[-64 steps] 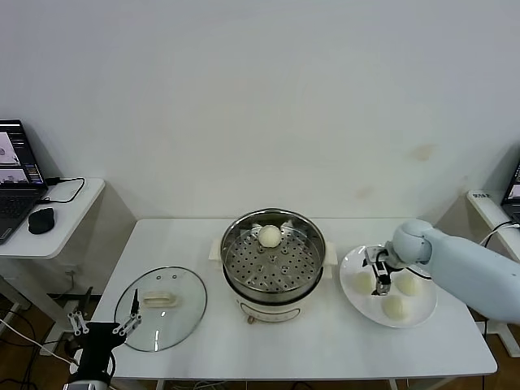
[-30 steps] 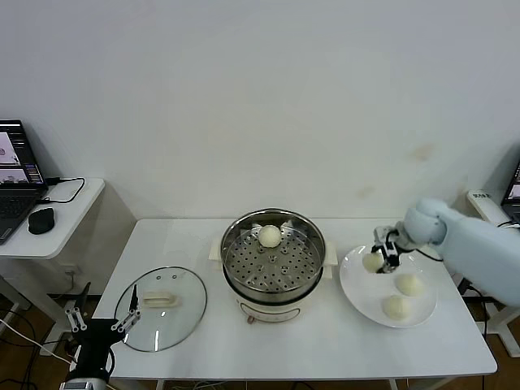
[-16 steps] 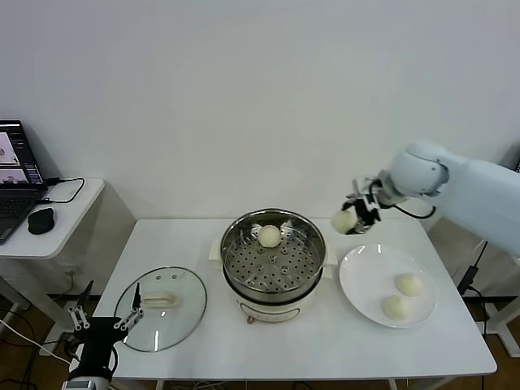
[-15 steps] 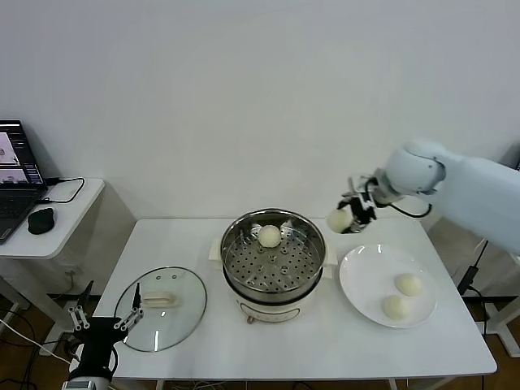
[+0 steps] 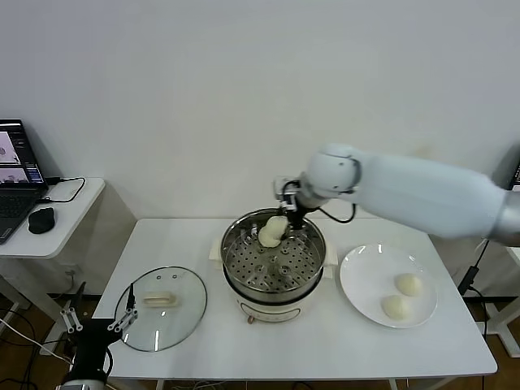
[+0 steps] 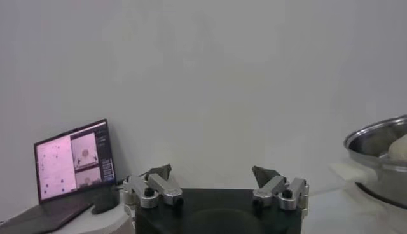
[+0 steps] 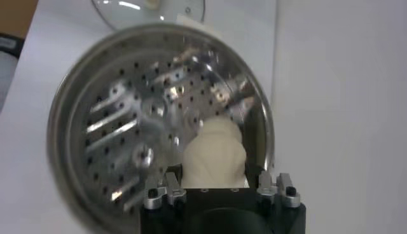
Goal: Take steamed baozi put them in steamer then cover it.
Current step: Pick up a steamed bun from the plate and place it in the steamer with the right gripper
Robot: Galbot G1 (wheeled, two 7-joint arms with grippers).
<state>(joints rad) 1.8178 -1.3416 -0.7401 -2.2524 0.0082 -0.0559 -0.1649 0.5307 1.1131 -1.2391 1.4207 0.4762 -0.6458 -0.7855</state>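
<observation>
My right gripper [image 5: 282, 221] is shut on a cream-white baozi [image 5: 276, 226] and holds it low over the far side of the steel steamer [image 5: 244, 264]. Just beside it, another baozi [image 5: 263, 239] lies on the perforated tray. In the right wrist view the held baozi [image 7: 215, 149] sits between the fingers of that gripper [image 7: 216, 181], above the tray [image 7: 114, 127]. Two more baozi [image 5: 409, 284] [image 5: 394, 306] rest on the white plate [image 5: 357, 276]. The glass cover [image 5: 175, 321] lies flat at the table's front left. My left gripper [image 5: 97, 327] [image 6: 214, 179] hangs open beyond that corner.
A side table on the far left carries a laptop [image 5: 16, 175] and a mouse [image 5: 41, 219]. The white wall stands close behind the steamer. From the left wrist, the steamer's rim [image 6: 381, 137] shows off to one side.
My right gripper lifted a baozi off the plate and carried it up and left, to above the steamer's far side. The plate now holds two. The left arm stayed put.
</observation>
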